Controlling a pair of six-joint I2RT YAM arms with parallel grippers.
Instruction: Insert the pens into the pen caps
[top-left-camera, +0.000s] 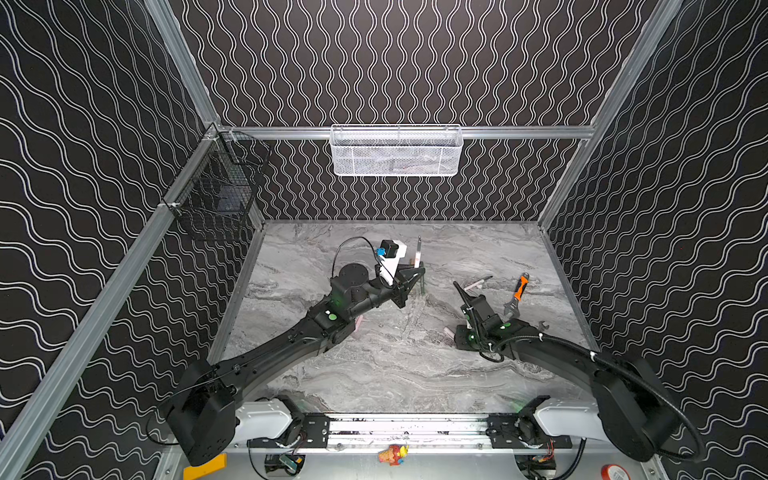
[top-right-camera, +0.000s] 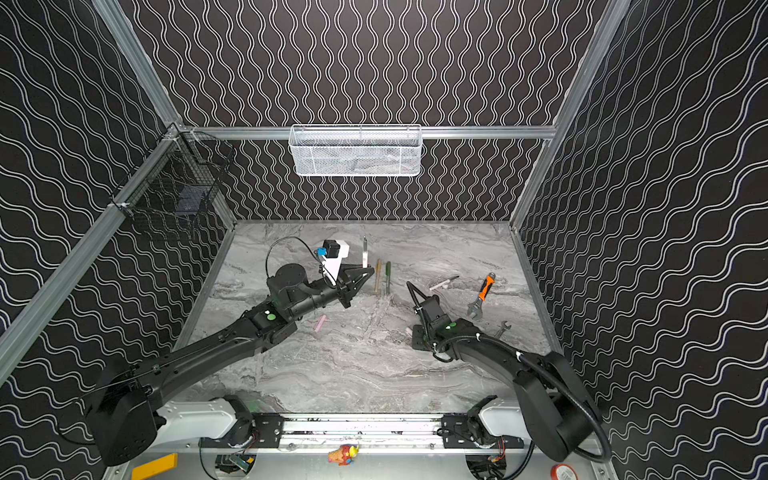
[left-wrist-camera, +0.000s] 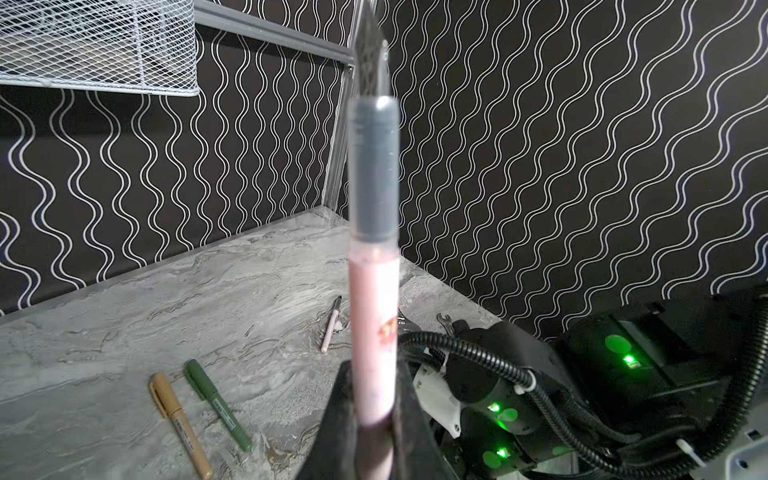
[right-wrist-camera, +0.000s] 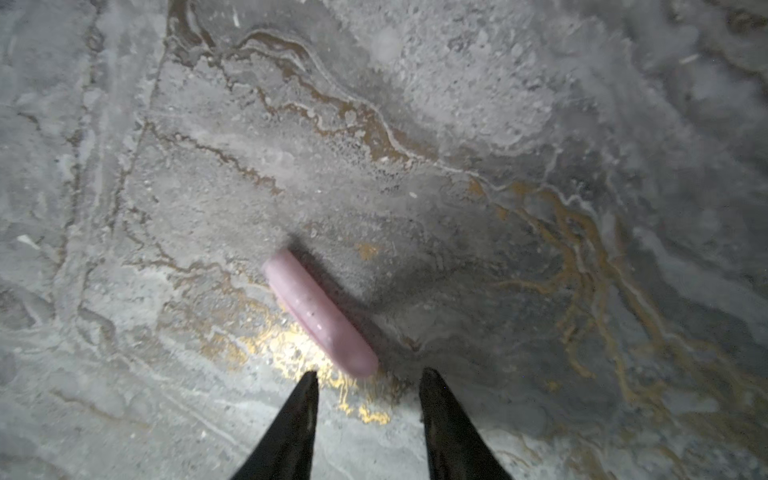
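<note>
We can read no writing here. On the grey marble table (top-right-camera: 353, 374), the gold pen (left-wrist-camera: 178, 419) has a few tiny marks on its barrel. The green pen (left-wrist-camera: 218, 405) carries a pale sticker of fine print. Both are too small for us to make out. The pink pen (left-wrist-camera: 374, 299) in the left gripper (left-wrist-camera: 372, 374) bears a blurred orange-red mark.

Going left to right in a top view, we first find a pale pink cap (top-right-camera: 320, 323) lying flat near the left arm. Next, the left gripper's jaws are clamped on the lower barrel of the pink pen. It stands upright above the table, with its grey grip section and dark pointed nib uppermost. Just to its right the gold and green pens lie side by side, nearly parallel, close but apart. Each is thicker at one end, which looks to us like a cap pushed on.

Then comes a second pale pink cap (right-wrist-camera: 320, 311), a short round-ended tube lying flat on the table. The right gripper (right-wrist-camera: 370, 376) points down at it with its jaws apart and nothing between them. The cap's near end sits just ahead of the black fingertips. Farther right a second pink pen (top-right-camera: 444, 282) lies on the table with its dark tip bare, near an orange-handled wrench (top-right-camera: 482, 293).
</note>
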